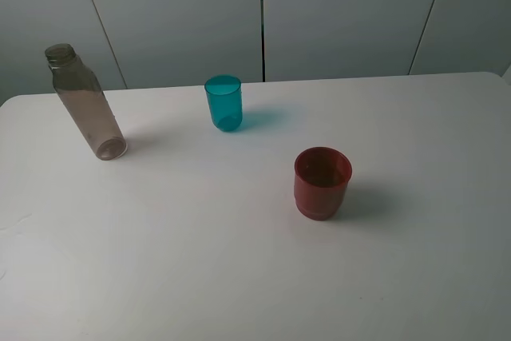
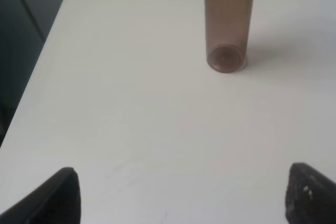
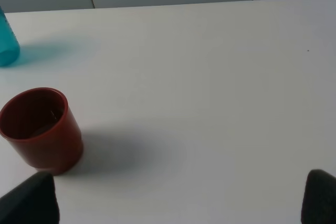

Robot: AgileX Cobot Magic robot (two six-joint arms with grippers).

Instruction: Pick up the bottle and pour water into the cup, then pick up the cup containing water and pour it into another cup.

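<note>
The smoky clear bottle (image 1: 84, 105) with a grey cap stands upright at the table's far left. The teal cup (image 1: 223, 101) stands at the back middle, and the red-brown other cup (image 1: 322, 183) sits nearer the centre right. Neither arm shows in the exterior high view. In the left wrist view my left gripper (image 2: 184, 200) is open, its dark fingertips (image 2: 60, 198) wide apart, with the bottle (image 2: 227, 24) well ahead of it. My right gripper (image 3: 176, 203) is open too. The red cup (image 3: 39, 129) sits just ahead of one fingertip, and the teal cup (image 3: 6, 45) is farther off.
All three objects stand on a white table (image 1: 239, 277). Grey wall panels (image 1: 335, 13) rise behind its far edge. The table's left edge (image 2: 37, 77) drops off near the bottle.
</note>
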